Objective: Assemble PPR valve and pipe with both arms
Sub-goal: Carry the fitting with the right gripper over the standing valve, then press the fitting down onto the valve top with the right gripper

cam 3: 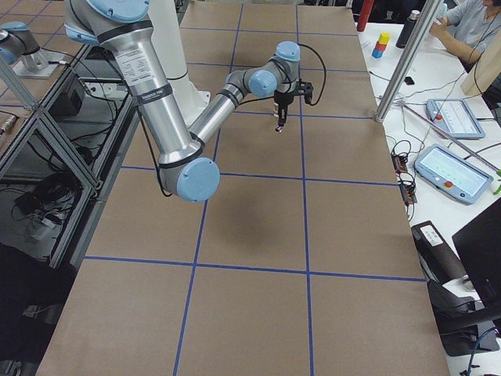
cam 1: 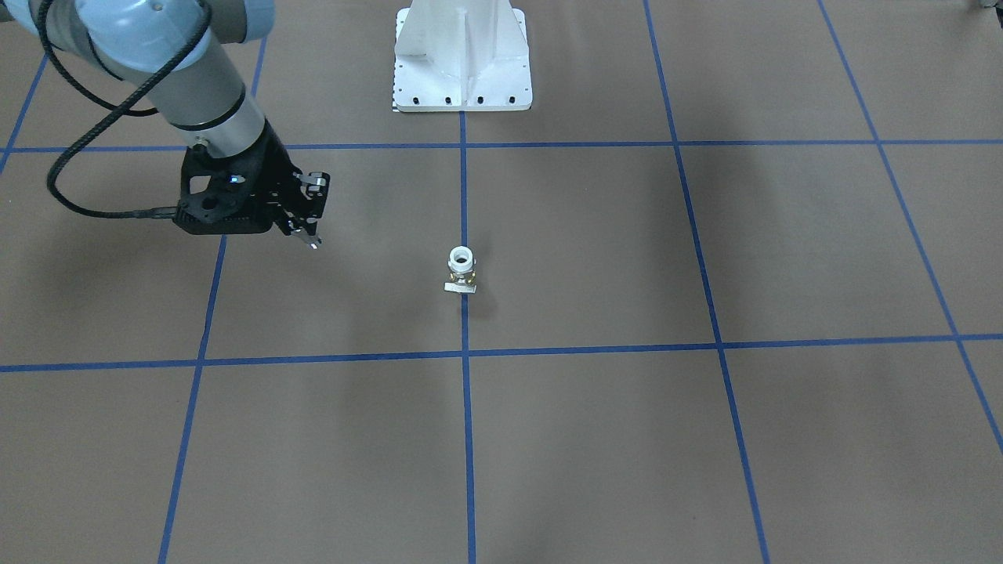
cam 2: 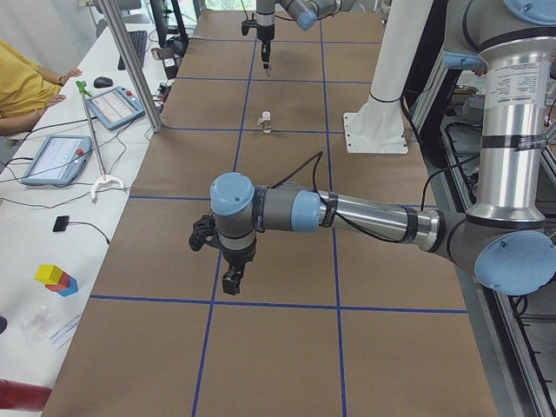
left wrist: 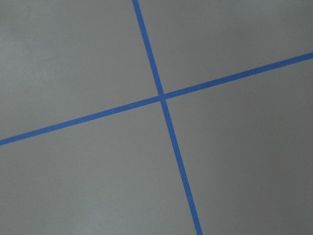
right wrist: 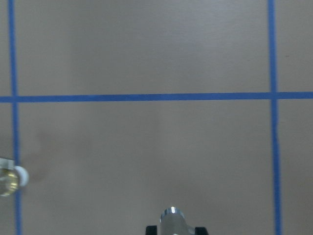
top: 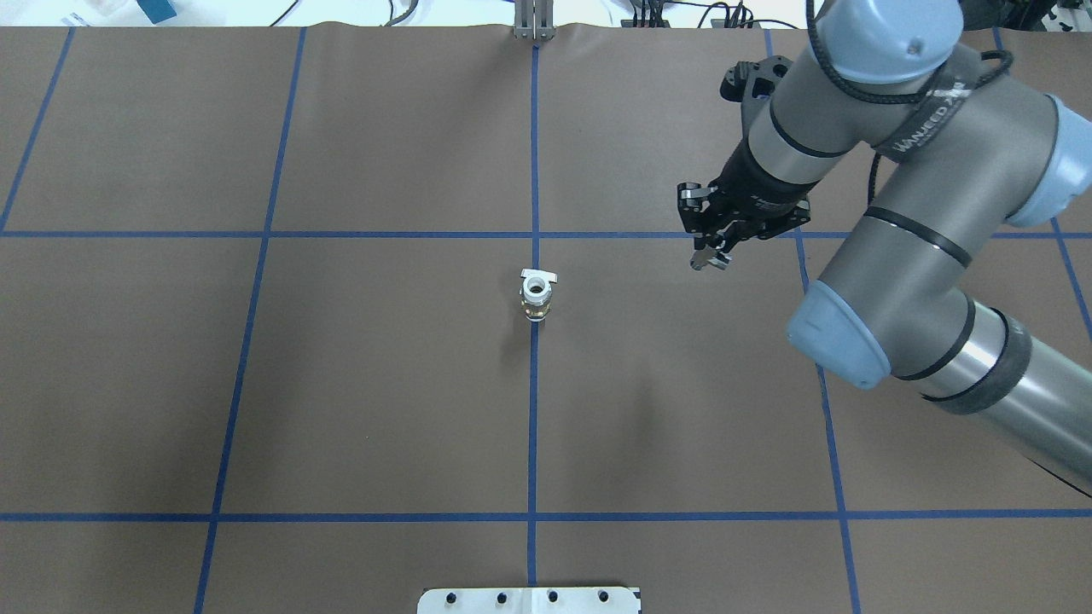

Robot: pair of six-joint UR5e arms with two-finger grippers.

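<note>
The PPR valve [cam 1: 461, 270] stands upright at the table's middle on a blue tape line, white socket end up, flat tab at its base. It also shows in the overhead view [top: 536, 297] and at the left edge of the right wrist view [right wrist: 7, 178]. My right gripper [top: 708, 258] hangs above the table to the valve's right, apart from it, shut on the pipe [right wrist: 171, 223], a small chrome stub poking from the fingertips [cam 1: 313, 244]. My left gripper [cam 2: 230, 280] hovers low over the table far from the valve; I cannot tell whether it is open or shut.
The white bolted pedestal [cam 1: 462, 70] stands at the robot's side of the table. Blue tape lines [left wrist: 164, 97] divide the brown table. A metal pole [cam 2: 130, 69] and a desk with tablets [cam 2: 56, 156] lie along the far edge.
</note>
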